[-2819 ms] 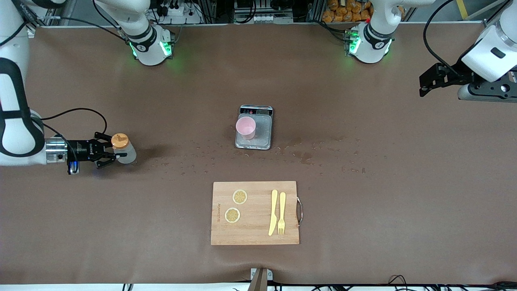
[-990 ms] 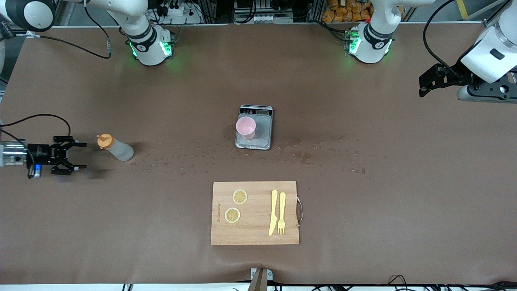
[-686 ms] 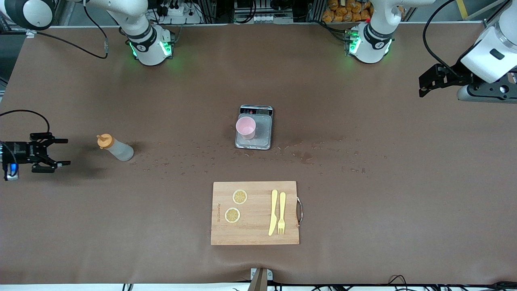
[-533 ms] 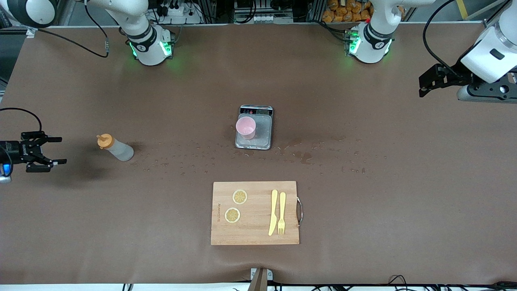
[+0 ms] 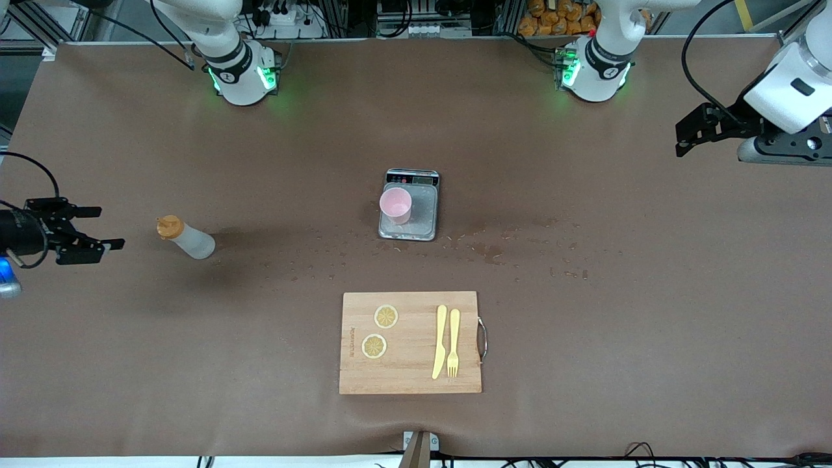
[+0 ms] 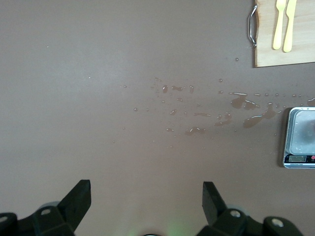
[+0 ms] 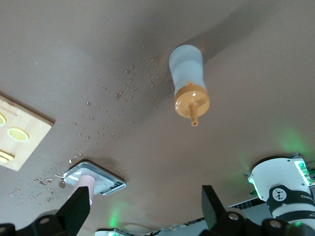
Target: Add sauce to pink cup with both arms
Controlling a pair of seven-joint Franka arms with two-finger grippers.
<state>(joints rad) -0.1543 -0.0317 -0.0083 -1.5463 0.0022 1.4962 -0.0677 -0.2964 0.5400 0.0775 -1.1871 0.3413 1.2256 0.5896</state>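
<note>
Counting: 1 sauce [image 5: 185, 238] | 1 pink cup [image 5: 395, 205] | left end effector [image 5: 680, 135] wide | right end effector [image 5: 97, 229] wide, empty

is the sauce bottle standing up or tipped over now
Upright. The sauce bottle stands on its base on the table, orange cap on top, toward the right arm's end. The right pincer is open and apart from it.

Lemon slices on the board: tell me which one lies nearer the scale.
The lemon slice farther from the front camera; it lies closer to the scale than the other slice on the cutting board.
</note>
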